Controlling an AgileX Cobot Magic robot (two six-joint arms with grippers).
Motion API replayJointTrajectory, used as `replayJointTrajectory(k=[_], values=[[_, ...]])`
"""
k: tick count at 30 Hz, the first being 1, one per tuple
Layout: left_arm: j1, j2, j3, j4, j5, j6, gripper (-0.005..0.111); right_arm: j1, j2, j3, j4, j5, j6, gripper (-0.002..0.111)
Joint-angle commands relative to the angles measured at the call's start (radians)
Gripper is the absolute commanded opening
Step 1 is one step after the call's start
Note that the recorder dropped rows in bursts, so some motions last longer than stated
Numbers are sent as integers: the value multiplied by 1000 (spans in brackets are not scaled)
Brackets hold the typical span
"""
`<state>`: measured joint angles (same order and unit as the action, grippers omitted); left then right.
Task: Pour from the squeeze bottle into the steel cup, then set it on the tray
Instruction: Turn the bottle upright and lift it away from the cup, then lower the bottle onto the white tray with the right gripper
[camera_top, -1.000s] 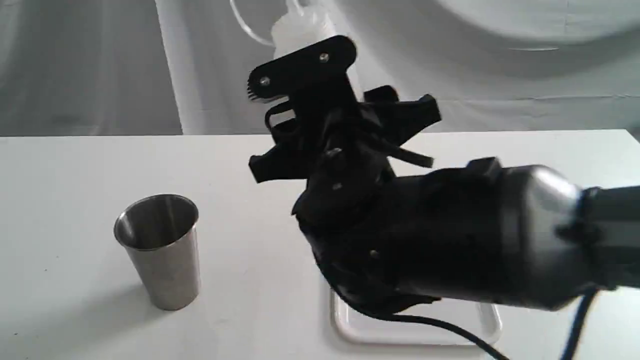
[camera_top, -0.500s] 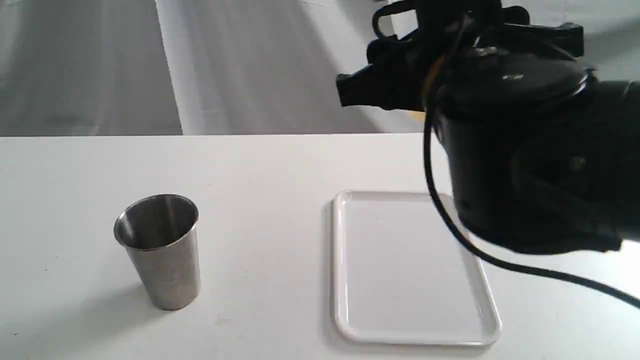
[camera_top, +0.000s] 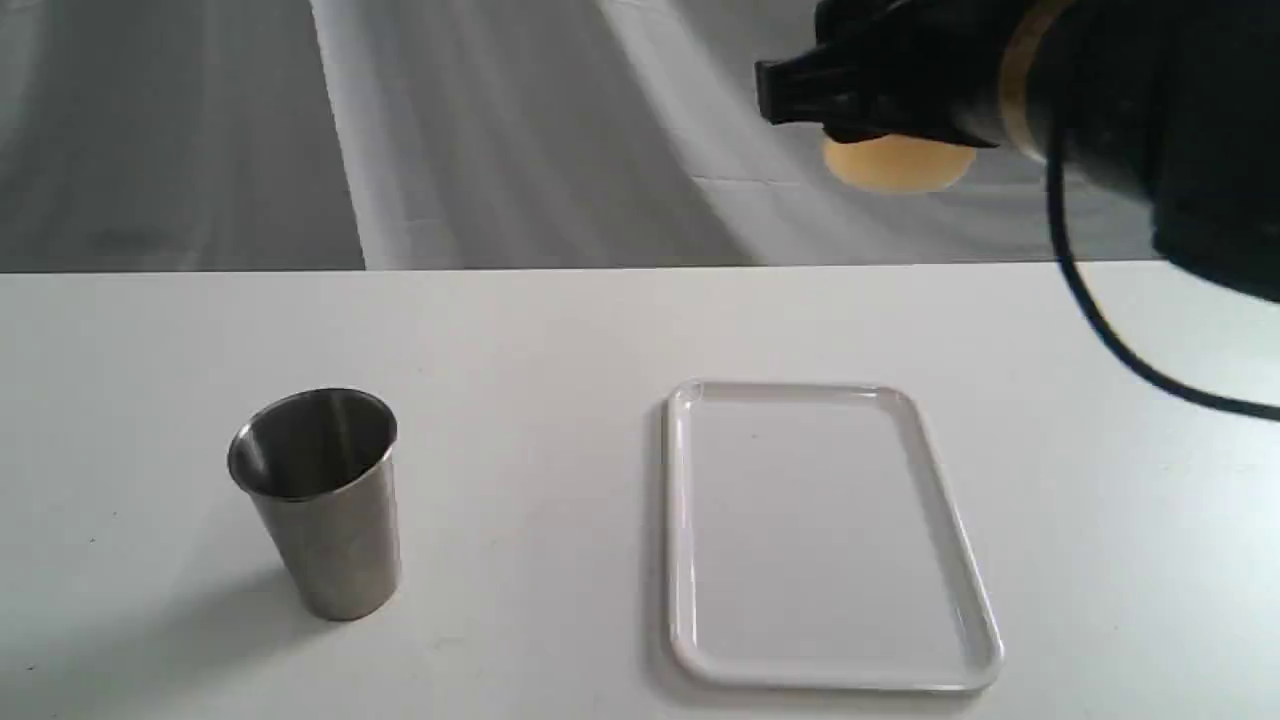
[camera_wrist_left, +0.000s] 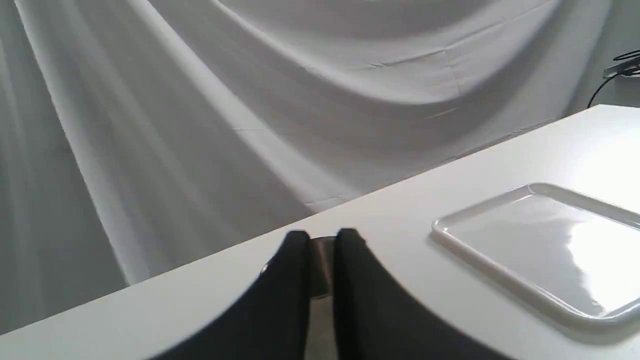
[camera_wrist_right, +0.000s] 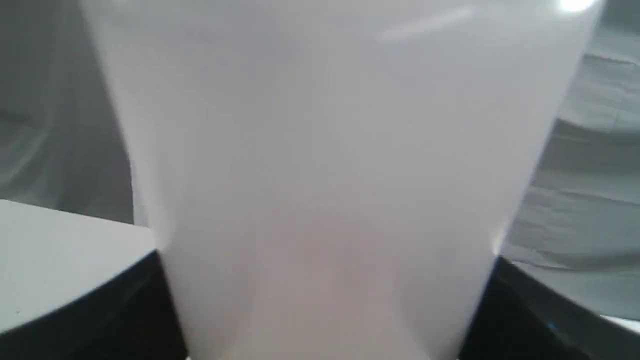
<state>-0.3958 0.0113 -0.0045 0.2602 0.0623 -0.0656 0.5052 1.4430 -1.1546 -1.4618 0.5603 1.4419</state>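
Observation:
The steel cup (camera_top: 315, 500) stands upright and alone on the left of the white table. In the left wrist view a sliver of the steel cup (camera_wrist_left: 321, 265) shows beyond the narrow gap of my left gripper (camera_wrist_left: 322, 250), which is shut and empty. The white tray (camera_top: 830, 540) lies flat and bare right of the middle. High at the top right, my right gripper (camera_top: 880, 110) is shut on the squeeze bottle (camera_top: 898, 162); only its amber-tinted bottom shows there. The whitish squeeze bottle (camera_wrist_right: 325, 150) fills the right wrist view between the black fingers (camera_wrist_right: 145, 310). Its nozzle and cap are hidden.
A grey draped cloth (camera_top: 500, 130) hangs behind the table's far edge. A black cable (camera_top: 1110, 330) droops from the right arm over the table's right side. The tray (camera_wrist_left: 525, 235) lies to one side of the left gripper.
My right arm has swung up and to the right with the bottle, from low in front of the tray to the top right corner. The tray is now fully uncovered.

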Motion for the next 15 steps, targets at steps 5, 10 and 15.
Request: replayJointTrajectory(k=[5, 10, 15], values=[[2, 3, 4, -2, -3, -1, 8, -151, -84, 1, 179, -267, -325, 27], [2, 3, 4, -2, -3, -1, 8, -227, -97, 11, 593, -449, -727, 27], [2, 3, 4, -2, -3, -1, 8, -250, -97, 125, 954, -701, -1114, 27]])
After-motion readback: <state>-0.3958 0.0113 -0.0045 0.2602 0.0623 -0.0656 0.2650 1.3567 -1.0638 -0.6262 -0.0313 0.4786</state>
